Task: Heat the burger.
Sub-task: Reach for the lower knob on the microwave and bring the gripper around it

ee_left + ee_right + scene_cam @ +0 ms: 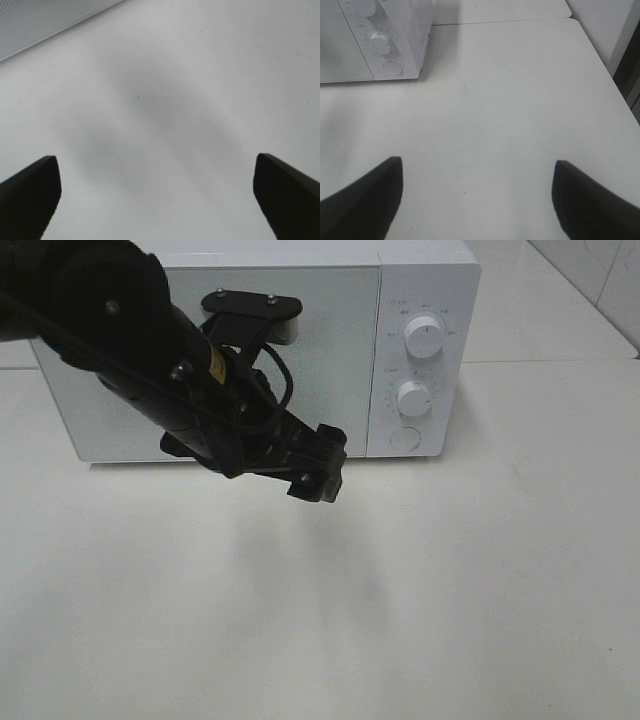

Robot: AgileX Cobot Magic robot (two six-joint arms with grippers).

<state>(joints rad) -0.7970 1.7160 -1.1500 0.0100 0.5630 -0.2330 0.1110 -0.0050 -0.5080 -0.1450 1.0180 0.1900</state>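
— Where is the burger?
— It shows in none of the views, so I can't tell. The microwave [270, 350] stands at the back of the white table [480, 590] with its door closed.
— And the left claw [318, 472]?
— It hangs above the table, just in front of the microwave door. Its jaws are spread wide with nothing between them.
— The right claw [477, 162]?
— Also spread wide and holding nothing. It hangs over the table on the side of the microwave that has the dials [424, 337].
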